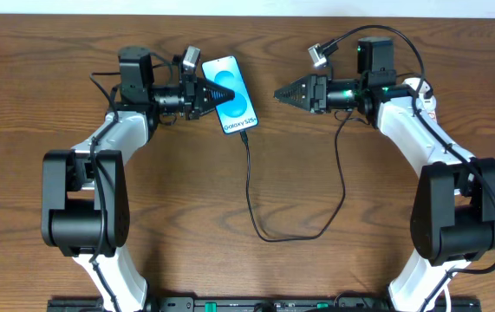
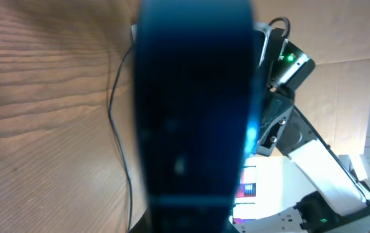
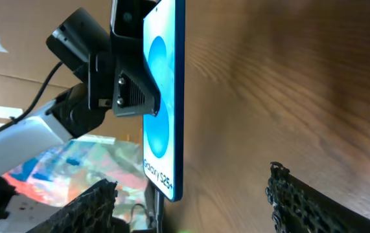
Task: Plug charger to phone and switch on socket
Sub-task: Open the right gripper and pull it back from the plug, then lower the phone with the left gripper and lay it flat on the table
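1. The phone (image 1: 230, 94) is held face up above the worktop (image 1: 256, 35) towards its far edge, a little left of the middle. It is slanted, so its lower short end points to the near right. Its blue screen reads "Galaxy S25+"
2. The charger (image 1: 251, 191), a thin black cable, meets the phone's lower short end. Whether the plug tip is fully seated cannot be told
3. From the phone the cable runs towards the near edge and bends into a loop at mid-worktop. It then climbs back on the right, up to the right arm, where its other end is lost from sight
4. The left gripper (image 1: 208, 95) reaches in from the left, its jaws closed on the phone's left long edge. In the right wrist view one finger (image 3: 136, 90) lies across the screen
5. The right gripper (image 1: 280, 94) points at the phone from the right, near it but apart. Its jaws stand wide with nothing between them
6. The left wrist view is mostly filled by a dark, blurred shape close to the lens
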### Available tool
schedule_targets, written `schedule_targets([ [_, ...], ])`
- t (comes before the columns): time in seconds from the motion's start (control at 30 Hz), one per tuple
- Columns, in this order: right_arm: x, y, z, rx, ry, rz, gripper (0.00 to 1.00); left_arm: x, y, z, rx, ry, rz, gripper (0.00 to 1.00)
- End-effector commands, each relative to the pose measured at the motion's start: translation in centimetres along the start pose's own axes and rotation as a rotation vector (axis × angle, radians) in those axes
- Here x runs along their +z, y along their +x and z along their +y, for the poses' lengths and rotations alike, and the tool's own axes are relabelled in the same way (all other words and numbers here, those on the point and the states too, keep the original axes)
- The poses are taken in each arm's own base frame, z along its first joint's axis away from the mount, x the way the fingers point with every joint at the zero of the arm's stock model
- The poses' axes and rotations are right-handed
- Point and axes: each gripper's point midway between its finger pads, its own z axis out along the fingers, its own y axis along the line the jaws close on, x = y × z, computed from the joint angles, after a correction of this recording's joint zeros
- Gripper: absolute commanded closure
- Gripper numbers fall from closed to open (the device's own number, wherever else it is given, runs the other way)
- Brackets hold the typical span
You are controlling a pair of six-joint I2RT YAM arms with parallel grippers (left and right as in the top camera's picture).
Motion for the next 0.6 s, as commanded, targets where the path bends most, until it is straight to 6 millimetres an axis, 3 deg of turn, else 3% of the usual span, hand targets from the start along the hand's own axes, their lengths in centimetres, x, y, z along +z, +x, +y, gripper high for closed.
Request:
schedule_targets([
  [0.0, 0.1, -0.3, 0.3, -0.048, 0.018, -0.007, 0.26, -0.2, -0.2, -0.2, 0.065, 0.001, -0.005, 0.93],
  [0.23, -1.4, 0.0, -0.8, -0.026, 0.229, -0.039, 0.26, 0.0, -0.2, 1.0, 0.053, -0.009, -0.008, 0.93],
  [0.57, -8.2, 0.0, 1.0, -0.087, 0.656, -0.171, 0.28, 1.1, 0.0, 5.9, -0.030, -0.070, -0.021, 0.93],
])
